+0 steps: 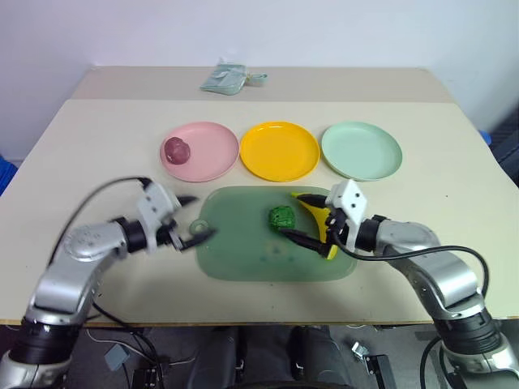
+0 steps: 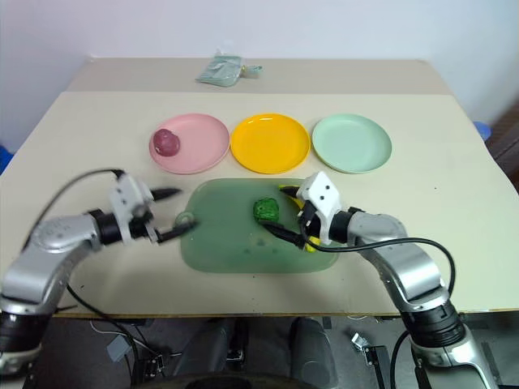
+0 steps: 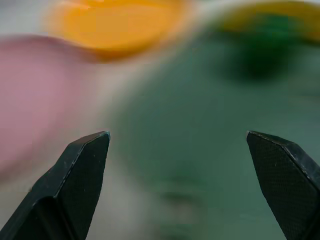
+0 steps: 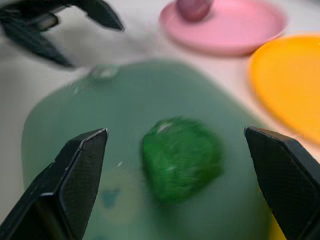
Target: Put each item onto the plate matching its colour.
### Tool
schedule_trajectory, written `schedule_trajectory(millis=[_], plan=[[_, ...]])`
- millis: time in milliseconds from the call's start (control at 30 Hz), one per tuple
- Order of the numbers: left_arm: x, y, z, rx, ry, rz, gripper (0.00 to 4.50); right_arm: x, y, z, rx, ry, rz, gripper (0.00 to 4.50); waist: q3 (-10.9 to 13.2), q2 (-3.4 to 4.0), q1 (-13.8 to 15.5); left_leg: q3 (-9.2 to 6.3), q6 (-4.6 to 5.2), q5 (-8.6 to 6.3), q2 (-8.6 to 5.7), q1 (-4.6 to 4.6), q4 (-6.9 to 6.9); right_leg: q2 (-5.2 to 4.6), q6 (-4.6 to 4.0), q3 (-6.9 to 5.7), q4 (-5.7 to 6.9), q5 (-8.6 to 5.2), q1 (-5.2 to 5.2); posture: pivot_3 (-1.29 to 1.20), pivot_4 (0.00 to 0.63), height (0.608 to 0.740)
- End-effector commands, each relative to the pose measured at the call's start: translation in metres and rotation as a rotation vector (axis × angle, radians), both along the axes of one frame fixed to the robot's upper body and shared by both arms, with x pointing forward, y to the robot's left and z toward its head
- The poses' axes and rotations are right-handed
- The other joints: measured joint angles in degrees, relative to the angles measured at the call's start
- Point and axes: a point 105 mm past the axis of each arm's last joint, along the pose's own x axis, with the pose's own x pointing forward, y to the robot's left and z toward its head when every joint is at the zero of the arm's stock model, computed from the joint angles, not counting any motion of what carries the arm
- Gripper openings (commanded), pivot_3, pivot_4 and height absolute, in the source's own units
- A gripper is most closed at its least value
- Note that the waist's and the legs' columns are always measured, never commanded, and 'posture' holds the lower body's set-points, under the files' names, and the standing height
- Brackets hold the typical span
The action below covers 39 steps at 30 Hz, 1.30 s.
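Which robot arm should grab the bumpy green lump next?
The right one, probably. Its open right gripper already faces the green lump on the mat, while the left gripper sits at the mat's far edge.

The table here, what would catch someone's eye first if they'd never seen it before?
Three plates in a row stand out: the pink plate with the maroon fruit on it, the yellow plate and the mint plate, both bare. Nearer the robot, the green lump sits on the translucent green mat, the banana beside it. The right gripper, open, faces the lump; the left gripper, open, hovers at the mat's opposite end.
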Motion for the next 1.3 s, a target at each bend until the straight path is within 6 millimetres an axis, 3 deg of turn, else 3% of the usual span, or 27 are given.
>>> schedule_trajectory(millis=[33,133,233,333,400,467,567,700,867,933,1000,1133,1233,1300], plan=[[-0.008,-0.014,0.012,-0.033,-0.04,-0.041,4.46,0.009,0.004,0.003,-0.021,-0.054,-0.017,4.5,0.0,0.01,-0.14,0.0,0.0,0.0,0.0,0.0,0.0,0.01,0.0,0.0,0.01,0.0,-0.01,0.0,0.15,0.74],[-0.009,-0.015,0.011,-0.044,-0.032,-0.028,4.46,0.011,0.008,0.0,-0.019,-0.053,-0.02,4.5,-0.01,0.02,-0.23,0.01,0.01,0.0,0.0,0.0,-0.03,0.04,0.0,0.01,0.02,0.0,-0.06,0.0,0.15,0.74],[-0.011,-0.016,0.012,-0.062,-0.036,-0.028,4.5,0.013,0.01,-0.001,-0.017,-0.055,-0.028,3.59,-0.01,0.02,-0.19,0.04,0.01,0.0,0.0,0.0,-0.07,0.05,0.0,0.01,0.0,0.0,-0.07,0.0,0.15,0.74],[-0.013,-0.016,0.011,-0.068,-0.029,-0.03,4.5,0.016,0.008,0.005,-0.015,-0.097,-0.043,2.13,-0.01,0.02,-0.11,0.04,0.02,0.0,0.0,0.0,-0.05,0.05,0.0,0.0,0.0,0.0,-0.04,0.0,0.15,0.74],[-0.014,-0.016,0.011,-0.068,-0.03,-0.03,4.5,0.021,0.004,0.022,0.045,-0.136,-0.074,1.83,-0.01,0.02,-0.14,0.04,0.02,0.0,0.0,0.0,-0.05,0.05,0.0,0.0,0.0,0.0,-0.05,0.0,0.15,0.74],[-0.014,-0.016,0.011,-0.071,-0.034,-0.025,4.5,0.034,-0.006,0.041,0.117,-0.172,-0.156,1.83,0.0,0.03,-0.24,0.04,0.02,0.0,0.01,0.0,-0.05,0.06,0.0,0.0,0.01,0.0,-0.06,0.0,0.15,0.74],[-0.012,-0.016,0.011,-0.075,-0.041,-0.015,4.5,0.071,-0.041,0.054,0.092,-0.257,-0.421,1.83,0.0,0.02,-0.14,0.05,0.02,0.0,0.0,0.0,-0.05,0.06,0.01,0.0,0.02,0.0,-0.06,0.0,0.15,0.74],[-0.011,-0.019,0.011,-0.082,-0.046,-0.014,4.5,0.115,-0.095,0.049,0.0,-0.28,-0.797,1.83,0.0,0.02,-0.18,0.06,0.01,0.01,-0.02,0.0,-0.05,0.06,0.0,0.0,0.02,0.0,-0.07,0.0,0.15,0.74],[-0.011,-0.022,0.011,-0.089,-0.052,-0.012,4.5,0.138,-0.12,0.037,0.014,-0.227,-0.974,1.83,0.01,0.06,-0.94,0.15,-0.02,0.03,-0.01,0.0,-0.19,0.09,0.0,0.03,0.0,0.0,-0.14,0.0,0.15,0.74],[-0.01,-0.022,0.012,-0.09,-0.059,-0.003,4.5,0.142,-0.121,0.035,0.047,-0.206,-0.988,1.83,0.01,0.07,-1.4,0.14,-0.03,0.04,0.0,0.0,-0.22,0.1,0.0,0.03,0.01,-0.01,-0.14,0.0,0.15,0.74],[-0.011,-0.022,0.012,-0.091,-0.061,0.004,4.5,0.143,-0.12,0.037,0.085,-0.207,-0.978,2.84,0.01,0.08,-1.64,0.14,-0.05,0.05,0.0,0.0,-0.27,0.11,0.01,0.03,0.02,-0.01,-0.14,0.0,0.15,0.74],[-0.012,-0.02,0.011,-0.097,-0.053,0.023,4.5,0.135,-0.111,0.065,0.132,-0.359,-0.889,4.46,0.02,0.11,-1.69,0.15,-0.04,0.05,0.01,0.0,-0.31,0.12,0.01,0.04,0.02,0.0,-0.14,0.0,0.15,0.74],[-0.01,-0.016,0.01,-0.095,-0.054,0.047,4.5,0.116,-0.091,0.074,0.158,-0.392,-0.678,4.46,0.02,0.11,-1.49,0.13,-0.05,0.05,0.02,0.0,-0.31,0.12,0.01,0.04,0.02,-0.01,-0.15,0.0,0.15,0.74],[-0.007,-0.01,0.01,-0.093,-0.057,0.069,4.5,0.092,-0.067,0.069,0.162,-0.337,-0.457,4.46,0.02,0.11,-1.29,0.12,-0.03,0.05,0.02,0.0,-0.31,0.12,0.02,0.04,0.01,0.0,-0.11,0.0,0.15,0.74]])
